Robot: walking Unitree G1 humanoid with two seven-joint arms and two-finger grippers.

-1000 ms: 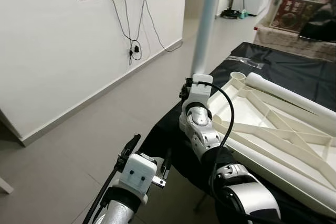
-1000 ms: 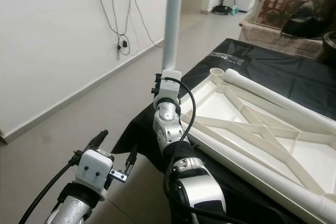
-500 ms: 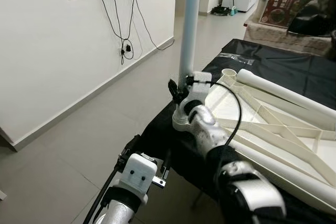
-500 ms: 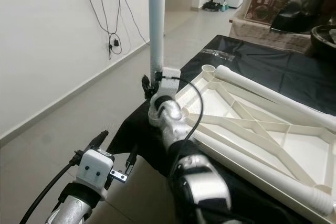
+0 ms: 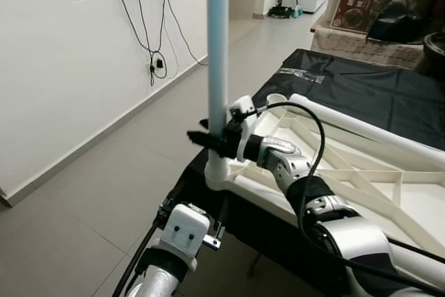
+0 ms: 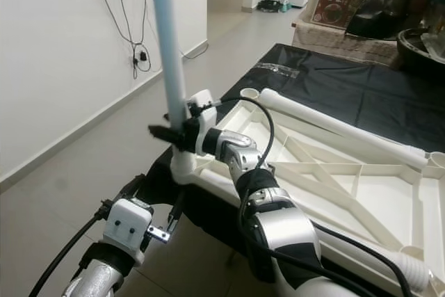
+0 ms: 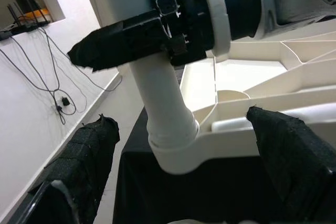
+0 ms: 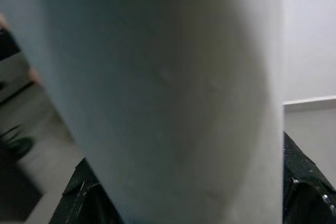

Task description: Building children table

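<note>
The right gripper [image 5: 208,137] is clamping the white table leg [image 5: 217,53], now standing upright in the corner socket of the upturned tabletop [image 5: 361,172], no longer tilted. The left gripper [image 5: 195,217], fingers apart, is hanging below.

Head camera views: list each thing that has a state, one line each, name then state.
Table leg: upright, its foot seated in the corner socket.
Tabletop: upside down on the black cloth, ribs facing up.
Second leg: lying flat along the tabletop's far edge.
Right gripper: shut on the table leg just above the socket.
Left gripper: open, empty, below the table's corner.
</note>
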